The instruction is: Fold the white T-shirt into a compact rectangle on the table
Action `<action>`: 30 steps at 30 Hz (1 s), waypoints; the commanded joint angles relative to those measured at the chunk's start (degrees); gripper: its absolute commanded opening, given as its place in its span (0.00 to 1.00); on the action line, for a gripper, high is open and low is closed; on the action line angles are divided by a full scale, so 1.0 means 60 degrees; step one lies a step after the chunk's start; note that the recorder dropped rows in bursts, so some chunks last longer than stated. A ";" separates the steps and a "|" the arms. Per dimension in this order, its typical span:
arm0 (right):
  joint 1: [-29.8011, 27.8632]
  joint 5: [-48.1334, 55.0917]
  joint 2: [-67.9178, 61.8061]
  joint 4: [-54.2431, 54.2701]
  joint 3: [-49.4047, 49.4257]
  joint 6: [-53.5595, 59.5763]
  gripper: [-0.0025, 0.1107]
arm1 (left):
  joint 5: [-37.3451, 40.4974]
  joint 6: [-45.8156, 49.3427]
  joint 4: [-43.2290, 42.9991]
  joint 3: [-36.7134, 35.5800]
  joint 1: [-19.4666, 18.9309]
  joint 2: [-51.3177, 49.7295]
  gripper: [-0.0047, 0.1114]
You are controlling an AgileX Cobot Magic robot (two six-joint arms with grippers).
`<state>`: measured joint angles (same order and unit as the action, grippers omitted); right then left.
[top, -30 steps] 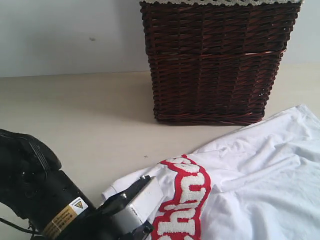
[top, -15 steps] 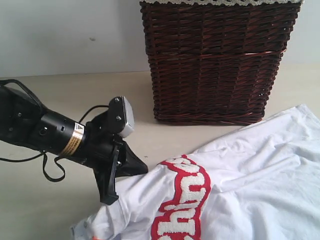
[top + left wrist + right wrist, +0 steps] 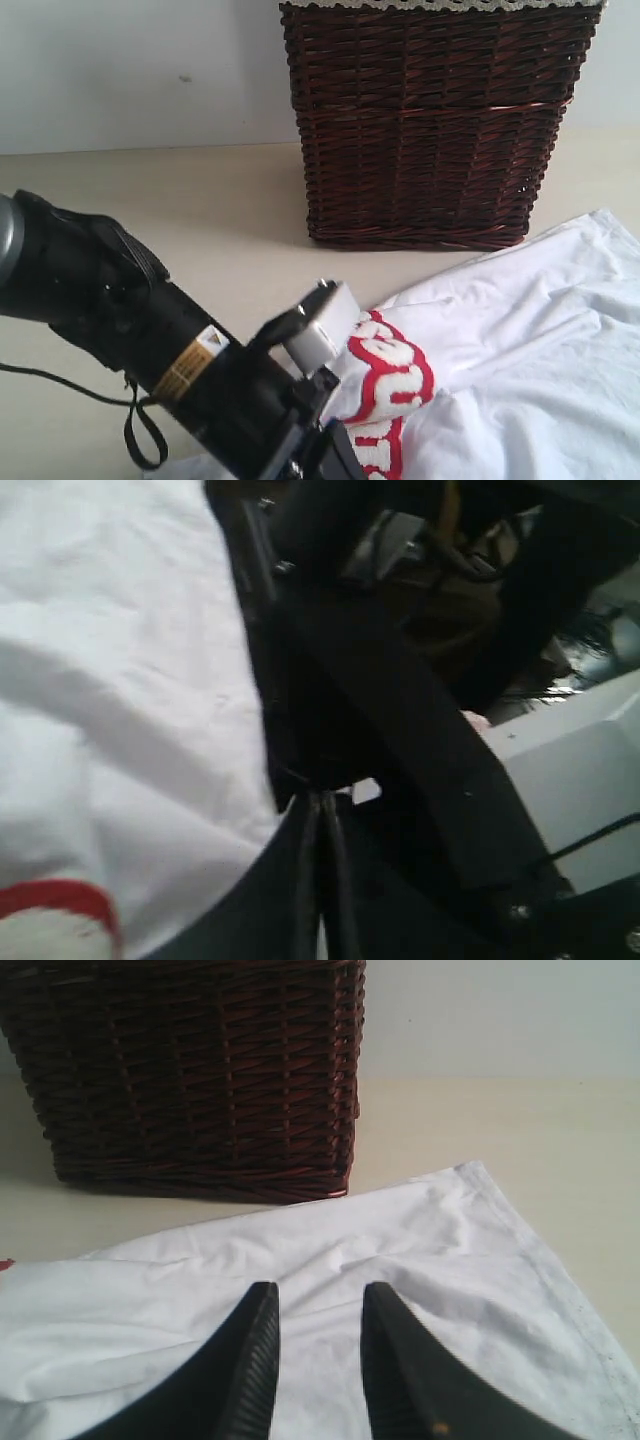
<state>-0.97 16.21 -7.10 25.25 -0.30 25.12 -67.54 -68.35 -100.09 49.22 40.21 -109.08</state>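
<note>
Left gripper (image 3: 320, 825): jaws closed flat together. Judged pinched on a near-left edge of the white T-shirt (image 3: 520, 330), since the cloth is drawn up into a raised fold right at the tool. The pinch itself is not clearly shown.

Left arm is reached in low from the near left, and the edge is carried over the shirt body. This is read as the first fold being laid, left side over toward the right.

Right gripper (image 3: 318, 1360): jaws parted, nothing between them. It is held well above the table, short of the far-right part of the shirt, probably parked to pin or take that side. It is not in contact with the cloth.

The shirt is spread on the table (image 3: 200, 220), near right, just in front of the wicker basket (image 3: 430, 120) and not touching it.

Shirt condition: white, soft, with shallow creases across the body. The red patch (image 3: 395, 365) with fuzzy white letters is curled over on itself at the fold. The far-right hem is lying flat. No rectangle has been formed yet.
</note>
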 commanded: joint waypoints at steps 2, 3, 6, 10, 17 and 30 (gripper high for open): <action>0.0003 -0.0037 0.0066 0.0021 0.0050 0.0029 0.28 | -0.0122 -0.0148 0.0024 -0.0436 0.1120 0.0078 0.04; 0.0003 -0.0037 0.0066 0.0021 0.0050 0.0029 0.28 | -0.0122 -0.0148 0.0024 -0.0386 0.1154 0.0104 0.04; 0.0003 -0.0037 0.0066 0.0021 0.0050 0.0029 0.28 | 0.0020 -0.0255 0.0090 0.0132 0.0824 0.0466 0.04; 0.0003 -0.0037 0.0066 0.0021 0.0050 0.0029 0.28 | 0.1659 -0.0991 0.0024 0.1063 -0.0276 0.1097 0.04; 0.0003 -0.0037 0.0066 0.0021 0.0050 0.0029 0.28 | 0.4934 0.0137 0.0024 0.0966 -0.1959 0.0257 0.04; 0.0003 -0.0037 0.0066 0.0021 0.0050 0.0029 0.28 | 0.1607 0.1005 0.0024 0.0299 -0.0986 -0.0657 0.04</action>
<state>-0.97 16.21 -7.10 25.25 -0.30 25.12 -52.30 -62.34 -100.13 51.99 31.46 -113.38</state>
